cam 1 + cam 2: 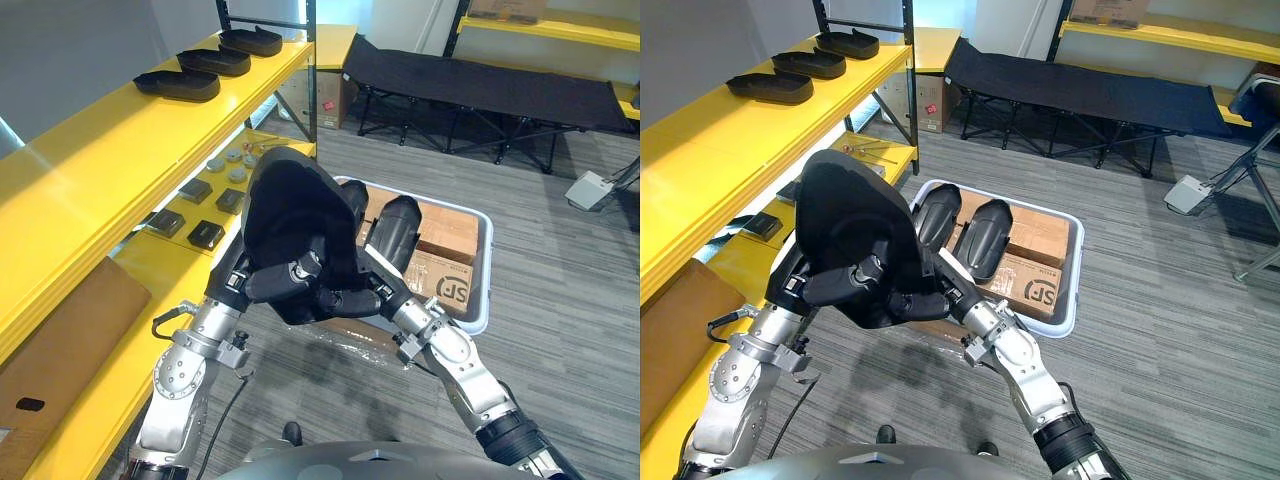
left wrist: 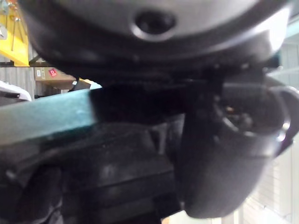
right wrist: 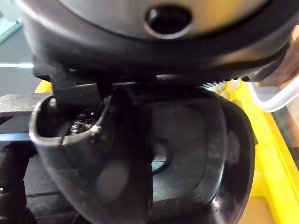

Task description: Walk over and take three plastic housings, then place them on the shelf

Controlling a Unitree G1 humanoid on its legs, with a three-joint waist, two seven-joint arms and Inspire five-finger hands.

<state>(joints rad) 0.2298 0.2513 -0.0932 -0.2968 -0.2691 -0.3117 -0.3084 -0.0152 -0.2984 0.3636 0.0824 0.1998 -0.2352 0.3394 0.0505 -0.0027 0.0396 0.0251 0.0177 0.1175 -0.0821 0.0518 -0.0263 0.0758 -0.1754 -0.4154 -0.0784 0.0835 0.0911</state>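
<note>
So both arms are up in front of the body, bent at the elbow, and the forearms angle in from the lower left and lower right until the two hands meet low on one black plastic housing [image 1: 295, 205]. The left hand [image 1: 272, 281] has its fingers curled across the bottom front of the shell, and the right hand [image 1: 347, 298] is wrapped onto the same lower edge right beside it, the two hands just about touching. It's a two-handed clamp. The housing stands more or less upright between them, rounded back up top, held in the air above the near end of a white-rimmed crate [image 1: 487, 265] on the floor. In the right wrist view the thumb [image 3: 93, 177] sits against the hollow inner side of the shell. The crate has cardboard boxes [image 1: 446, 231] in it and two more housings [image 1: 398, 232] leaning on them, just past the held one. Over on the robot's left is the yellow shelf [image 1: 100, 160], and three housings [image 1: 213, 62] lie in a row on its top level, well apart from the hands. The lower level has some small dark parts [image 1: 205, 235] on it. A black folding cot [image 1: 480, 75] stands further back across the grey floor.
</note>
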